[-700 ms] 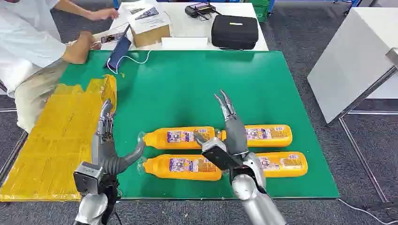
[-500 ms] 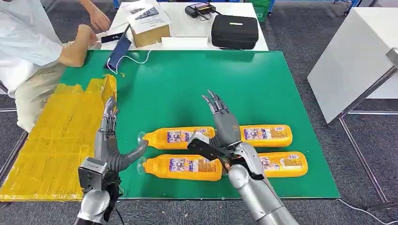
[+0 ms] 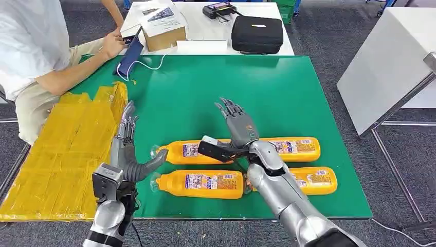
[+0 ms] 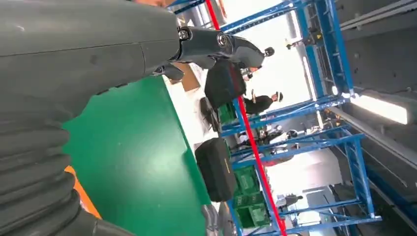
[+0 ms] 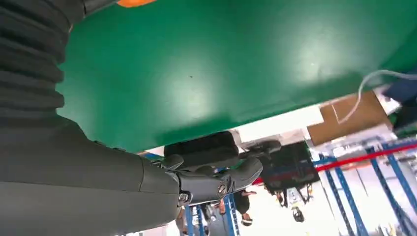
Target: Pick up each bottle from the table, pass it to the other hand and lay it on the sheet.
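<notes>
Along the worktop's (image 3: pixel 267 87) left edge: yellow sheet (image 3: pixel 61 149), flat, nothing lying on it; seated person (image 3: pixel 36 56) at the far left corner, one hand reaching a dark blue phone (image 3: pixel 131 56) with a white cable.

Near the left front corner: left hand (image 3: pixel 126 149), fingers straight and spread toward the far edge, thumb splayed out, holding nothing; thumb tip close beside the clear cap end of the far left orange bottle (image 3: pixel 193 151).

Toward the front edge: four orange bottles lying on their sides in two rows, necks pointing to the left edge. Near left bottle (image 3: pixel 200 183) just behind the front edge; far left one parallel and just beyond it.

Over the middle of the far row: right hand (image 3: pixel 234 135), fingers open and extended, thumb stuck out sideways, gripping nothing, partly hiding where the two far bottles meet. To its right, far right bottle (image 3: pixel 290 148) and near right bottle (image 3: pixel 313 180), partly behind the forearm.

Beyond the far edge: cardboard box (image 3: pixel 164 31), black case (image 3: pixel 257 35).

Likely trouble: bottles packed close, so fingers closing on one could nudge or roll its neighbour toward the front edge; smooth round body could slip during the pass between hands; splayed left thumb could knock the cap end.
</notes>
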Motion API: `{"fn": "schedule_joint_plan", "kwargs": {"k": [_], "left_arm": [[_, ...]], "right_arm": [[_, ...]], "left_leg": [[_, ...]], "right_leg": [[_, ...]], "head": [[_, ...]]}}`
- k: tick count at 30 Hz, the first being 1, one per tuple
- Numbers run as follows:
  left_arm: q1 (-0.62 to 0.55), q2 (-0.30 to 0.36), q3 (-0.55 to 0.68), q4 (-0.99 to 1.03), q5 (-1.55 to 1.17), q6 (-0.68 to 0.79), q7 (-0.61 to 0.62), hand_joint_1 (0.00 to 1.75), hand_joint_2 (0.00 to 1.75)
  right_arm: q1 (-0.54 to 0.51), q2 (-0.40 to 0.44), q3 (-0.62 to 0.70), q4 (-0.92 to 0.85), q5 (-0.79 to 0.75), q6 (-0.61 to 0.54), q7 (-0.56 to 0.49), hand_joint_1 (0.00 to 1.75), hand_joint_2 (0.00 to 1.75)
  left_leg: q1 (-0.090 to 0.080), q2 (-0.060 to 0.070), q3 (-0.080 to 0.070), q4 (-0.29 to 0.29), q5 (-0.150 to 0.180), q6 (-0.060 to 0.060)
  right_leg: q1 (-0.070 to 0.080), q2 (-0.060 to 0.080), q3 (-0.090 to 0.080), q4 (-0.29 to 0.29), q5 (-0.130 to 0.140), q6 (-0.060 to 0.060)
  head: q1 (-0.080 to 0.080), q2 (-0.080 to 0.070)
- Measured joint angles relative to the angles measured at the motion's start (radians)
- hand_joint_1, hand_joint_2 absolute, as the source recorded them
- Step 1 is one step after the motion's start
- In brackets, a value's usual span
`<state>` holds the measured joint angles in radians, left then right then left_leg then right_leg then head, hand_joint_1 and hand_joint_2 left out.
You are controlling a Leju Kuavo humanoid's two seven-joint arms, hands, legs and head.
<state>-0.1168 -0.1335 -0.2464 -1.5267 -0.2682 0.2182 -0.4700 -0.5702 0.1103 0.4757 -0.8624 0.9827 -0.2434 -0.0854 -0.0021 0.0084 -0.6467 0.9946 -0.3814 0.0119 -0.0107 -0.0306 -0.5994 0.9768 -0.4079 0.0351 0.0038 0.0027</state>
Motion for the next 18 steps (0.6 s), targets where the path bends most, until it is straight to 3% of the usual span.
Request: {"fn": "schedule_joint_plan", "kwargs": {"k": [18], "left_arm": [[-0.039,-0.013,0.0,0.069,0.032,-0.012,-0.004,0.0,1.75]], "right_arm": [[-0.08,0.053,0.069,0.241,0.034,0.036,-0.023,0.0,1.75]], "left_leg": [[0.0,0.0,0.0,0.0,0.0,0.0]], "right_leg": [[0.0,0.0,0.0,0.0,0.0,0.0]], "head": [[0.0,0.0]]}}
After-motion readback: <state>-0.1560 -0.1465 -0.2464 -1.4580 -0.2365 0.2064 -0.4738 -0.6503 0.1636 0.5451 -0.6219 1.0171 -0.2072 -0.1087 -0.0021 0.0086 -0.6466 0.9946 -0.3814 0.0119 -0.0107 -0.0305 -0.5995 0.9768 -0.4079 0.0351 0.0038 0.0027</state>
